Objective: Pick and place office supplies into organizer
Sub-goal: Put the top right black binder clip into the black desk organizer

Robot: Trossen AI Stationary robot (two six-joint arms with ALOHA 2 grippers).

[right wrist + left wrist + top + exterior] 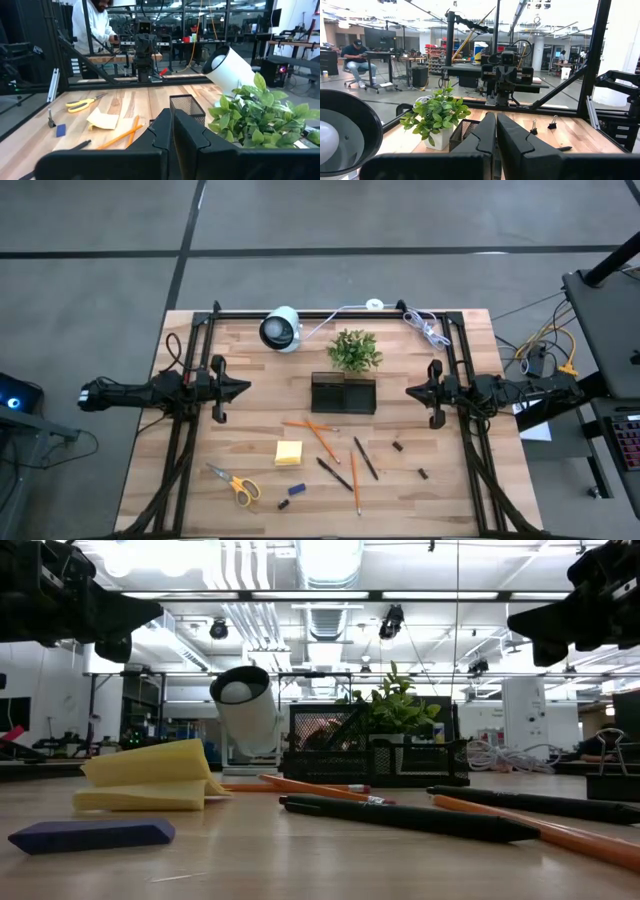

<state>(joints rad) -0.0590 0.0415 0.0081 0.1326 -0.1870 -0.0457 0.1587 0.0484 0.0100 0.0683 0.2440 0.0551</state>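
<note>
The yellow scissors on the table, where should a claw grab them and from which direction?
Best guess: grip the scissors from straight above, at the narrow silver blades or the pivot, claw closing across their width. They lie flat on the table, so no side approach gets under them, and the yellow loops look too wide.

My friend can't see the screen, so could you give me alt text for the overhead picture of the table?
Two dark robot arms wait at the sides of a wooden table, left gripper and right gripper shut. Between them stands a black organizer; before it lie pencils, a sticky-note pad and scissors.
</note>
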